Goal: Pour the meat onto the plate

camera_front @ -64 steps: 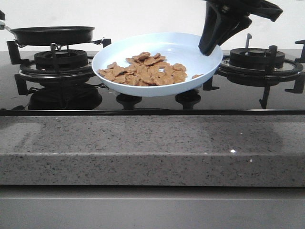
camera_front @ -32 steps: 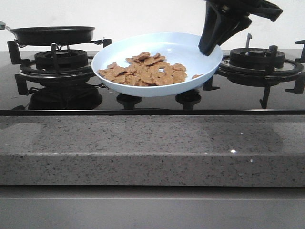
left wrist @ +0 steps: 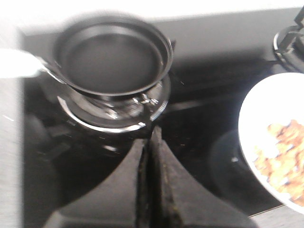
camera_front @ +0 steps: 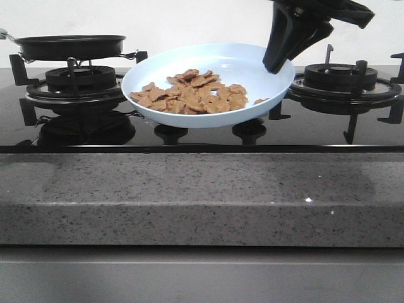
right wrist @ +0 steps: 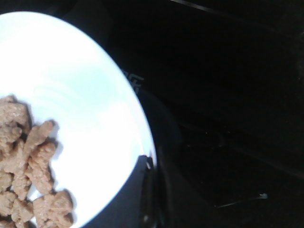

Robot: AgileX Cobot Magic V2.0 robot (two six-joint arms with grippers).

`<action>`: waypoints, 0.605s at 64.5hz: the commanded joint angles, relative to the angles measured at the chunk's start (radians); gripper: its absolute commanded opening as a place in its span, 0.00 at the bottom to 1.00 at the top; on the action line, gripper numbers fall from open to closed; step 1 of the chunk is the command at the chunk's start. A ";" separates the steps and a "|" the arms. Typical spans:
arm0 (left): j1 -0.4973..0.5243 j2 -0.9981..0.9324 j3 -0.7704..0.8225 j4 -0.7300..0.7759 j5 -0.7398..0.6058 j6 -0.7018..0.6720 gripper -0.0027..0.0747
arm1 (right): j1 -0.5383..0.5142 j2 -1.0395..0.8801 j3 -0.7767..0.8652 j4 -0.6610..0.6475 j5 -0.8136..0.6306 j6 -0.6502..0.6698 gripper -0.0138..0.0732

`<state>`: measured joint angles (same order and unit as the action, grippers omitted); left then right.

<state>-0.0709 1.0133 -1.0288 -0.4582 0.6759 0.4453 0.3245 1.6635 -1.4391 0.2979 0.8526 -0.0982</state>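
The pale blue-white plate hangs between the two burners, just above the black hob, with its left side slightly lower. The meat, a heap of orange-brown pieces, lies on its lower left half. My right gripper is shut on the plate's right rim; the right wrist view shows the gripper, the plate and the meat. My left gripper is shut and empty, above the hob in front of the black frying pan. The plate also shows there.
The empty black frying pan sits on the left burner, its handle pointing left. The right burner stands bare behind my right arm. A grey speckled stone counter edge runs along the front of the hob.
The plate, meat and right gripper have not moved. A dark shape above the pan handle at the far left edge has left the front view.
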 commanded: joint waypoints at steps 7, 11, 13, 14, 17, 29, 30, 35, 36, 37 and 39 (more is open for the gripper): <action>-0.078 -0.195 0.149 0.087 -0.194 -0.039 0.01 | -0.002 -0.045 -0.024 0.019 -0.045 -0.010 0.08; -0.079 -0.267 0.220 0.091 -0.230 -0.039 0.01 | -0.002 -0.045 -0.024 0.019 -0.045 -0.010 0.08; -0.079 -0.299 0.250 0.099 -0.245 -0.039 0.01 | -0.002 -0.045 -0.024 0.019 -0.045 -0.010 0.08; -0.079 -0.315 0.265 0.105 -0.253 -0.039 0.01 | -0.002 -0.045 -0.024 0.019 -0.045 -0.010 0.08; -0.077 -0.373 0.314 0.125 -0.276 -0.039 0.01 | -0.002 -0.045 -0.024 0.019 -0.045 -0.010 0.08; -0.077 -0.540 0.422 0.130 -0.307 -0.039 0.01 | -0.002 -0.045 -0.024 0.019 -0.039 -0.010 0.08; -0.077 -0.553 0.424 0.130 -0.307 -0.039 0.01 | -0.002 -0.045 -0.024 0.020 -0.037 -0.010 0.08; -0.077 -0.585 0.431 0.119 -0.307 -0.039 0.01 | -0.002 -0.045 -0.024 0.023 -0.029 -0.010 0.08; -0.077 -0.590 0.431 0.117 -0.307 -0.039 0.01 | -0.002 -0.045 -0.024 0.024 -0.029 -0.010 0.08; -0.077 -0.596 0.431 0.116 -0.307 -0.039 0.01 | -0.002 -0.045 -0.024 0.027 -0.029 -0.010 0.08; -0.077 -0.603 0.431 0.107 -0.312 -0.039 0.01 | -0.003 -0.045 -0.026 0.029 -0.029 -0.009 0.08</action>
<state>-0.1414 0.4256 -0.5738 -0.3200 0.4580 0.4172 0.3245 1.6635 -1.4391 0.2979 0.8548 -0.0982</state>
